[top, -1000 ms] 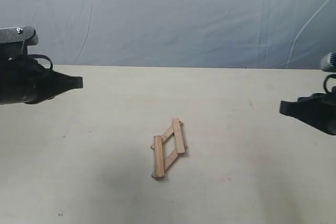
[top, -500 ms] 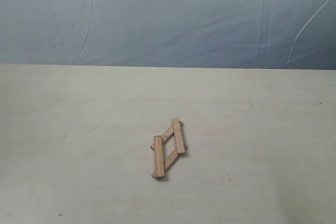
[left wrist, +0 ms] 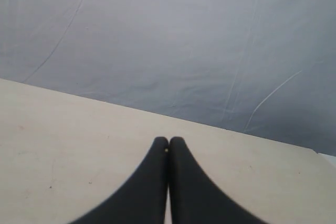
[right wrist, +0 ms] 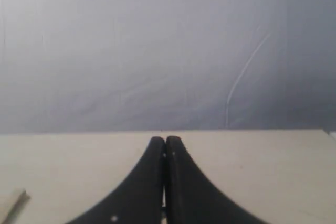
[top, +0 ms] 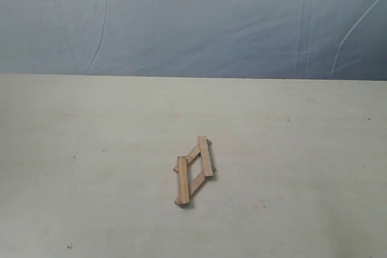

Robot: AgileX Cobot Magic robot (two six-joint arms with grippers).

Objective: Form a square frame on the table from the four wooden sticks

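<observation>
The four wooden sticks [top: 193, 170] lie near the middle of the table [top: 91, 167] in the exterior view, joined in a narrow slanted parallelogram: two longer-looking slats on top, two diagonal ones beneath. Neither arm shows in the exterior view. My left gripper [left wrist: 168, 141] is shut with nothing between its black fingers, over bare table. My right gripper [right wrist: 165, 140] is also shut and empty; a pale wooden end [right wrist: 14, 203] shows blurred at the edge of its view.
A wrinkled blue-grey backdrop [top: 193, 22] hangs behind the table's far edge. Small dark specks and faint smudges mark the beige surface around the sticks.
Both arms, seen at the left and right edges one second ago, have withdrawn out of the exterior view. The sticks have not moved.
</observation>
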